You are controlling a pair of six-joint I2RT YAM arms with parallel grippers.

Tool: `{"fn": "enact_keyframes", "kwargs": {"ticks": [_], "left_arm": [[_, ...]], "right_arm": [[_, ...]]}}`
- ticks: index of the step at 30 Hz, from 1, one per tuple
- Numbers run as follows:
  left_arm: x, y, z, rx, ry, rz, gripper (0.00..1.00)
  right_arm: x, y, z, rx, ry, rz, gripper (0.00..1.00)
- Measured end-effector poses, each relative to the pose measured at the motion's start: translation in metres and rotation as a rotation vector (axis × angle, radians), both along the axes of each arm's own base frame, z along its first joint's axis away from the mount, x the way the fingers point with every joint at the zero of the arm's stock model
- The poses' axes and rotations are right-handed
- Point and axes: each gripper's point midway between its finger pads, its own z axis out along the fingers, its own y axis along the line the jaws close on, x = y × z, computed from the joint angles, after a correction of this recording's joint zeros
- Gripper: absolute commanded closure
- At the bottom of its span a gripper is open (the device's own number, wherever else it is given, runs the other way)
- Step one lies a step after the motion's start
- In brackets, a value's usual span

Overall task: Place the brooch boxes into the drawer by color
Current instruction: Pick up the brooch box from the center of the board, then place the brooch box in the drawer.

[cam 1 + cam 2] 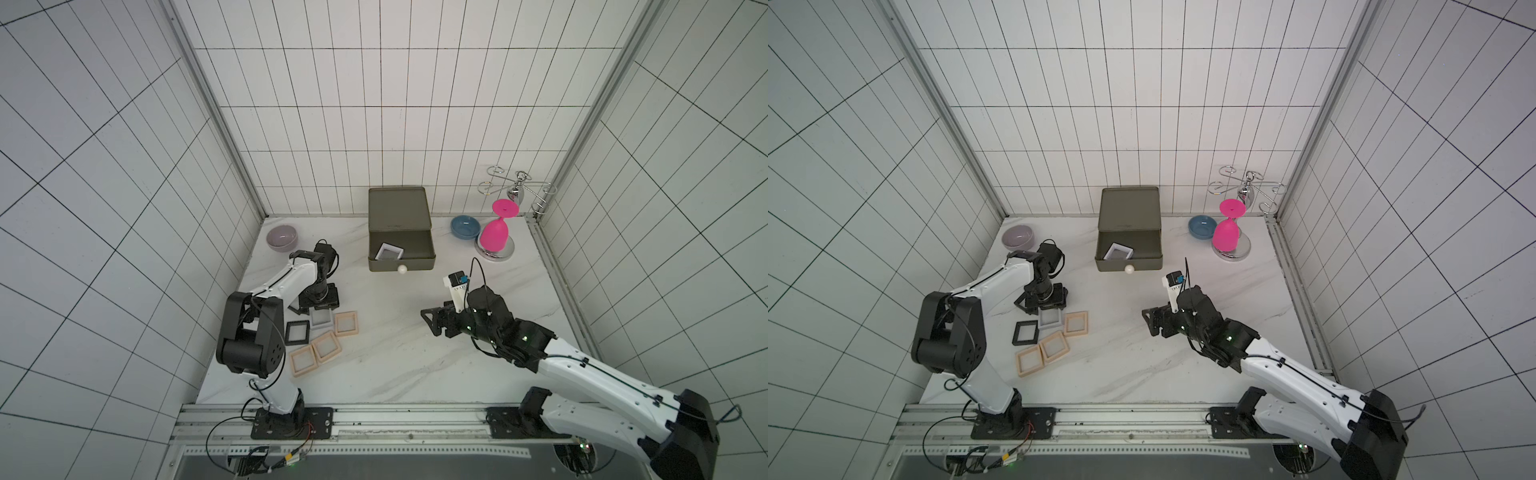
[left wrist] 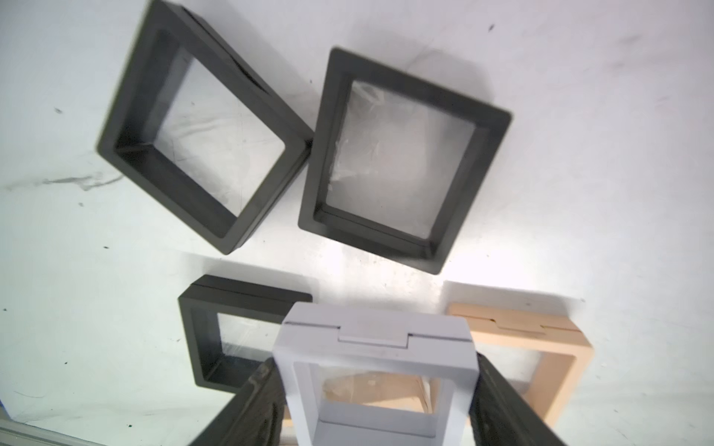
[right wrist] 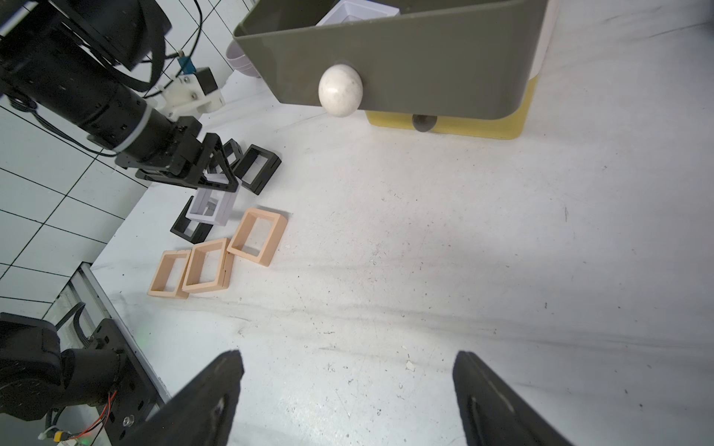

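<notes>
where left hand grips, brooch box is white

White brooch box runs off the wrist view's edge.

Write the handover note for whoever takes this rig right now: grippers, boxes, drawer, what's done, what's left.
Left gripper: shut on a white brooch box, at the pile by the left arm.
Right gripper: open, empty, over bare table in front of the drawer.
Drawer: olive top tier pulled open, one white box inside; yellow tier looks shut.
On the table: three black boxes, three peach boxes.
Done: one white box stowed.
Left: the held white box, then black and peach ones, sorted by colour.
</notes>
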Motion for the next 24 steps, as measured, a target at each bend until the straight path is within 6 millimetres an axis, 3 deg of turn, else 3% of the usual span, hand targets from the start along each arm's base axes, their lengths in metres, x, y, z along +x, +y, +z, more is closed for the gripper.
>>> {"fn": "enact_keyframes", "kwargs": {"ticks": [5, 8, 14, 17, 20, 24], "left_arm": [[0.014, -0.007, 0.05, -0.029, -0.107, -0.009, 0.32], [0.03, -0.016, 0.092, -0.064, -0.197, -0.023, 0.32], [0.064, -0.062, 0.198, -0.179, -0.459, -0.116, 0.33], [0.074, -0.093, 0.235, -0.227, -0.538, -0.18, 0.33], [0.086, -0.126, 0.252, -0.259, -0.567, -0.237, 0.33], [0.099, -0.167, 0.241, -0.278, -0.535, -0.292, 0.33]], "right_arm": [[0.0, 0.0, 0.0, 0.0, -0.001, -0.001, 0.11], [0.0, 0.0, 0.001, 0.003, -0.003, -0.002, 0.11], [0.001, -0.003, 0.004, 0.008, -0.013, -0.014, 0.11], [0.002, -0.004, 0.006, 0.012, -0.017, -0.021, 0.11], [0.005, -0.006, 0.007, 0.015, -0.018, -0.031, 0.11], [0.008, -0.01, 0.008, 0.016, -0.019, -0.045, 0.11]]}}
